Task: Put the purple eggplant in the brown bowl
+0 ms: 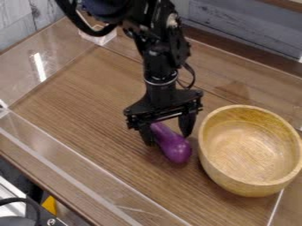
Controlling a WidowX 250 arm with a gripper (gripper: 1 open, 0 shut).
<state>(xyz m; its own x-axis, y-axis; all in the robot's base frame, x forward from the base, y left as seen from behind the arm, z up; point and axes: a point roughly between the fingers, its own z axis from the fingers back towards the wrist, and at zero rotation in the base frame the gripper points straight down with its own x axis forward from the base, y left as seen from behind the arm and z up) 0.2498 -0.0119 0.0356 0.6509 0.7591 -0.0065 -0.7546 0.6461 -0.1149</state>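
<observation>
While your gripper (167, 137) stands wide over the purple eggplant (174, 146), nothing is lifted; grasping and moving it into the bowl (250, 173) beside the gripper remain.

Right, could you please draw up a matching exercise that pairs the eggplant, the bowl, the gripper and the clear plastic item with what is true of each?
Column one
1. Purple eggplant
2. Bowl
3. Gripper
4. Clear plastic item

Column two
A. Open, with its fingers around the narrower end of another thing or just above it
B. Near the top left of the picture
C. Light tan and round, at the right of the picture
D. Glossy, lying on the table outside the bowl

Right pairs: 1-D, 2-C, 3-A, 4-B
</observation>
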